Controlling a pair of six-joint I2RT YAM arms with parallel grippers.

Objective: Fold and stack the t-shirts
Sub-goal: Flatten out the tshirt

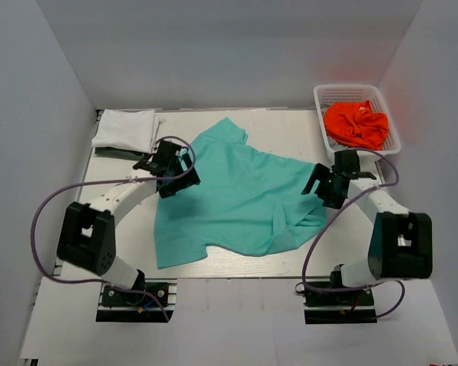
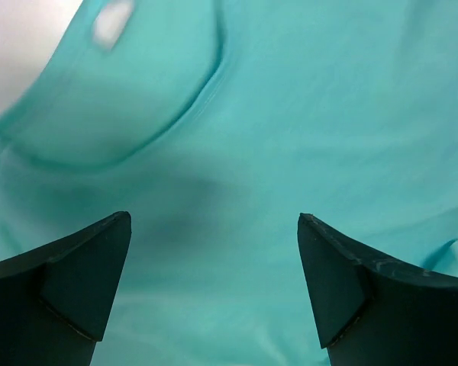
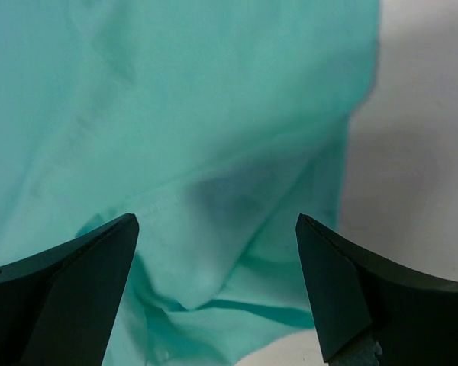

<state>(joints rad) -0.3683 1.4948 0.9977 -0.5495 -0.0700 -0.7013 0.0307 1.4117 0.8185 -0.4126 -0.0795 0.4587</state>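
The teal t-shirt [image 1: 244,198] lies spread and rumpled over the middle of the tabletop, one sleeve reaching toward the near edge and the other pointing toward the far edge. The left gripper [image 2: 214,223] hangs over the shirt's left side with its jaws spread wide and nothing between them. The right gripper [image 3: 217,221] is equally parted and empty over the shirt's right border. At the far left corner rests a folded white t-shirt [image 1: 124,127], with dark cloth [image 1: 116,152] showing under its near side. Off the far right corner, a white mesh basket [image 1: 356,91] holds the crumpled orange t-shirt [image 1: 356,124].
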